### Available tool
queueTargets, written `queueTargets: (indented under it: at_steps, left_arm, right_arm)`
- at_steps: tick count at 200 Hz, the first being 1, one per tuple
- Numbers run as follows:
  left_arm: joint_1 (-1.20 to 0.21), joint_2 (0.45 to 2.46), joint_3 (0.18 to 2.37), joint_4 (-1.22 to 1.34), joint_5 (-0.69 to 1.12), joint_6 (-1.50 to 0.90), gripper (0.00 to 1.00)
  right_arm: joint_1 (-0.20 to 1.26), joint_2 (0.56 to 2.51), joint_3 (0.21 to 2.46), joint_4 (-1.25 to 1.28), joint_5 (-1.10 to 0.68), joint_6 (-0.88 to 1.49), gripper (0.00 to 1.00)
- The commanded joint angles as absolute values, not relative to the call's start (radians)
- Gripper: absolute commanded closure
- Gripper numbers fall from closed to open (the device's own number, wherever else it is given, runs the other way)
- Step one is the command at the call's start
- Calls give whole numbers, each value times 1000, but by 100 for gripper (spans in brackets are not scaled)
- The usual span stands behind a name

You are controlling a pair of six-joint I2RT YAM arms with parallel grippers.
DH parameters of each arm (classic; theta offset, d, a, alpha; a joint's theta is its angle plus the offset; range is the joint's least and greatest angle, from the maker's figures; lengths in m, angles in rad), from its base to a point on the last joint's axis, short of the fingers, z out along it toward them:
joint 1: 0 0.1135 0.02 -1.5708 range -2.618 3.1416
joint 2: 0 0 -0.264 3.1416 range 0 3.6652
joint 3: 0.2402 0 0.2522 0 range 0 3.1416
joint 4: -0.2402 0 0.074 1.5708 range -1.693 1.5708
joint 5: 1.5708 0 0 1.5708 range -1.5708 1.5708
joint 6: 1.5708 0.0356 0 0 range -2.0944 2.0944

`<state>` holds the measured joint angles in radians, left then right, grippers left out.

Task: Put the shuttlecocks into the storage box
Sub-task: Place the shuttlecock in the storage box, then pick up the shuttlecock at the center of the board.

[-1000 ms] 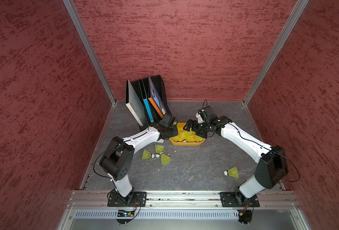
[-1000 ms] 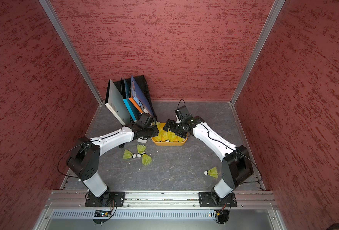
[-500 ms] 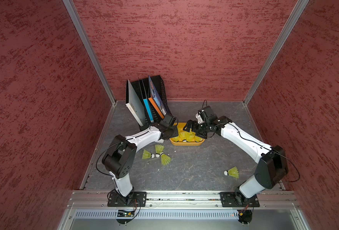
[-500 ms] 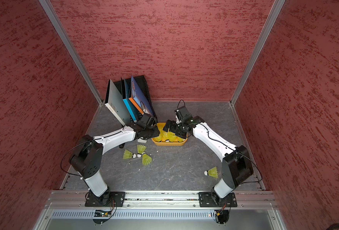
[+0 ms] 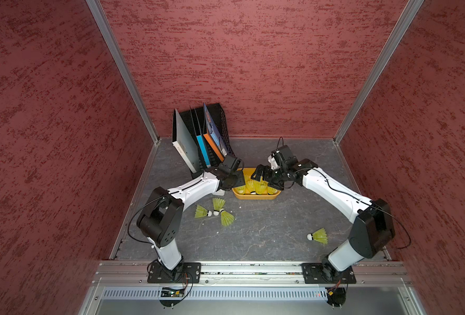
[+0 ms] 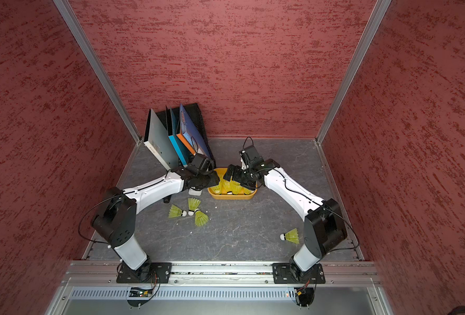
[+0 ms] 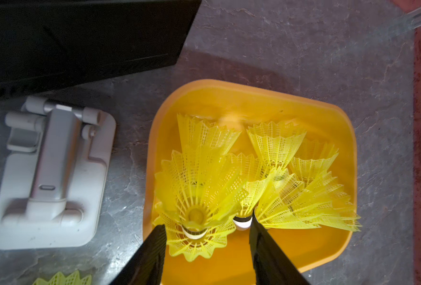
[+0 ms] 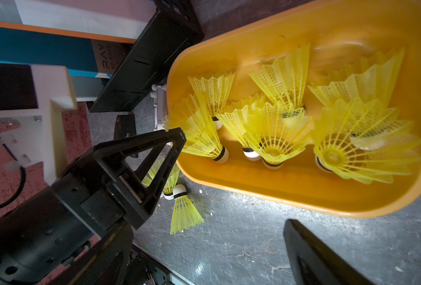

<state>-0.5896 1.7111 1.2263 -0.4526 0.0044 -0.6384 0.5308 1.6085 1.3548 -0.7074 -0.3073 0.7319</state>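
Counts: storage box point(image 5: 255, 197) x1. Shuttlecocks in box point(image 8: 273, 138): at least 7 visible; they overlap, so can't get an exact number. Loose shuttlecocks point(image 5: 227, 218) on the table point(image 5: 266, 231): 4, a cluster of 3 plus a lone shuttlecock point(image 5: 319, 236). File rack point(image 5: 221, 117) x1, holding 3 books point(image 5: 183, 139). Grey-white device point(image 7: 51, 172) x1. Arms x2: left arm point(image 5: 195, 188), right arm point(image 5: 332, 191).
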Motion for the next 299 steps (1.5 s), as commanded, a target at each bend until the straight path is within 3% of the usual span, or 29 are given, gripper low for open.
queueTargets:
  at_steps: [1,44,81,194,255,299]
  left_arm:
    - [-603,1647,1261,-498,-35,-633,36]
    - [-608,1521,1185,-481,-61,-624,16]
    - [-545,1415,1114,-493,33,-709,17]
    - [-544,1238,954,-645,181,-738,16]
    - [-565,1142,862,-743,151,-839,17]
    - [-592,1084,779,-742,103,-898,24]
  right_arm:
    - [526,1602,1381,-727,-281,706,2]
    - [528,1557,1363,-742,-224,652,2]
    - [539,1507,1331,-754,-184,609,2]
    - [694,1357,1199,-749,-76,555,2]
    - [790,1340,1152,-758,-17,568,2]
    - [844,1366,1149,-741,-22,567,2]
